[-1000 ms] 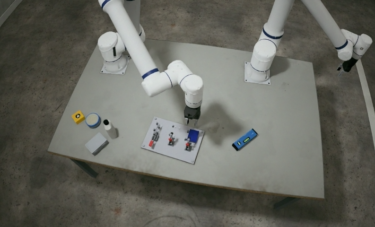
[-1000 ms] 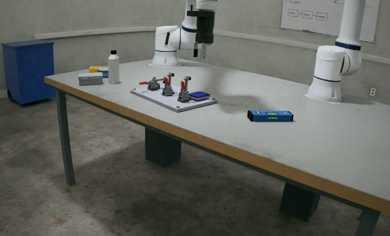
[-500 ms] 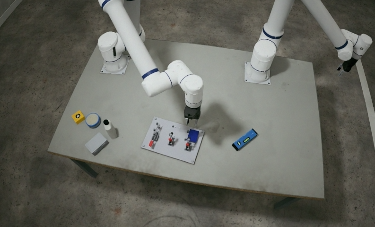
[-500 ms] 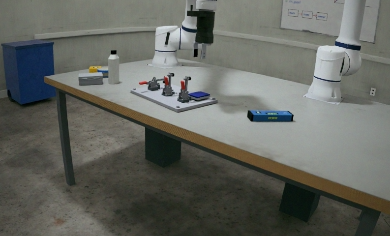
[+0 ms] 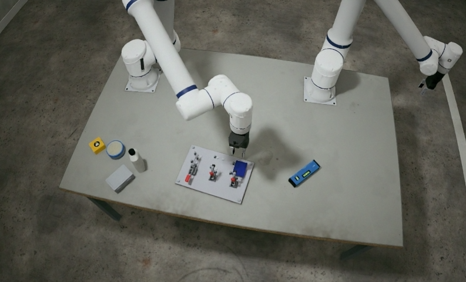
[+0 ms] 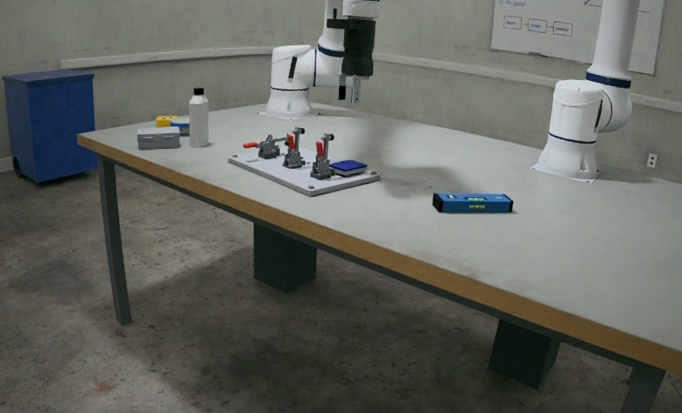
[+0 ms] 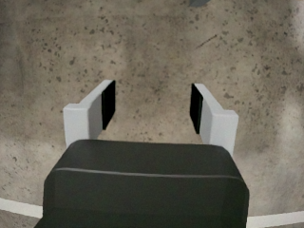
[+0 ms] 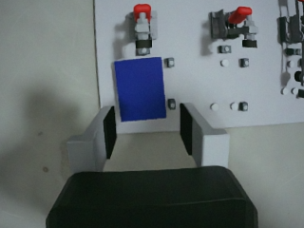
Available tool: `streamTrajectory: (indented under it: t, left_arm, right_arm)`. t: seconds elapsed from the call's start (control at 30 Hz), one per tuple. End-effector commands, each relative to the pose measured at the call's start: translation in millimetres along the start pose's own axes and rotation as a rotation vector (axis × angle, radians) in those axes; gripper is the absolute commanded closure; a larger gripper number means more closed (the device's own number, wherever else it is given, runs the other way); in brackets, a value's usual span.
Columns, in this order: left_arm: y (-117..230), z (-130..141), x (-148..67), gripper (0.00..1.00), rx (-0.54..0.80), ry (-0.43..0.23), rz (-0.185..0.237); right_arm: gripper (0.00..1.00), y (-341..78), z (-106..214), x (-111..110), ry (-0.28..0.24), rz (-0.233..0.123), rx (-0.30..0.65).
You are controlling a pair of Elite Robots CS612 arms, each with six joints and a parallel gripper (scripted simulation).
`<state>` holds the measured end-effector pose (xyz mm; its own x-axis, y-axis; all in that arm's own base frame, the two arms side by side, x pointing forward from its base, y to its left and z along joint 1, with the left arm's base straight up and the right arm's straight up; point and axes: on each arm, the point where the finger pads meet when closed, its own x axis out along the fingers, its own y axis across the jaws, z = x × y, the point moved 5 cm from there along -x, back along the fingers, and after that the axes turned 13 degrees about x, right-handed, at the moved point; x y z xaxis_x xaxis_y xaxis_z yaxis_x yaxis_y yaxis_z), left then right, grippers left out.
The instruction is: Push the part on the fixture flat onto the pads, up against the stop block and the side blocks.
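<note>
The blue part (image 5: pixel 240 168) (image 6: pixel 348 165) (image 8: pixel 140 89) lies at the end station of the grey fixture plate (image 5: pixel 203 185) (image 6: pixel 328 185) (image 8: pixel 190 81), looking slightly turned. In the right wrist view, narrow gaps show between it and two small side blocks (image 8: pixel 169 62) (image 8: pixel 171 104). The stop block is partly hidden under the clamp tip. The pads are hidden under the part; I cannot tell if it lies flat. My right gripper (image 5: pixel 238 153) (image 6: pixel 348 97) (image 8: pixel 147 120) is open and empty, above the plate's edge beside the part. My left gripper (image 5: pixel 422 87) (image 7: pixel 153 97) is open and empty, off the table.
Several red-handled clamps stand on the plate, one (image 5: pixel 234 182) (image 6: pixel 322 158) (image 8: pixel 142 28) right by the part. A blue level (image 5: pixel 304 173) (image 6: pixel 473 202) lies to one side. A bottle (image 5: pixel 136 161) (image 6: pixel 198 118), grey box (image 5: pixel 120 178), round tin (image 5: pixel 115 149) and yellow box (image 5: pixel 97 145) stand opposite.
</note>
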<state>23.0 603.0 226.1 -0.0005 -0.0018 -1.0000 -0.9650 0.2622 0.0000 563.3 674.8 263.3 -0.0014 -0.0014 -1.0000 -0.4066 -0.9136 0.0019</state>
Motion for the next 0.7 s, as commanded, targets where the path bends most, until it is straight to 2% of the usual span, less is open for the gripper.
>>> streamTrajectory:
  t: [0.0,0.4,0.43,0.67]
  left_arm:
    - [0.0,0.6,-0.9,0.00,0.000,-0.002,0.000]
    - [0.0,0.6,-0.9,0.00,0.000,-0.002,0.000]
    - [0.0,0.6,-0.9,0.00,0.000,-0.002,0.000]
    - [0.0,0.6,-0.9,0.00,0.000,-0.002,0.000]
  right_arm:
    - [0.13,-0.5,-0.2,-1.5,0.001,-0.002,0.000]
    - [0.13,-0.5,-0.2,-1.4,0.001,-0.002,0.000]
    - [1.00,-0.5,-0.2,-1.4,0.001,-0.002,0.000]
    - [1.00,-0.5,-0.1,-1.4,0.001,-0.002,0.000]
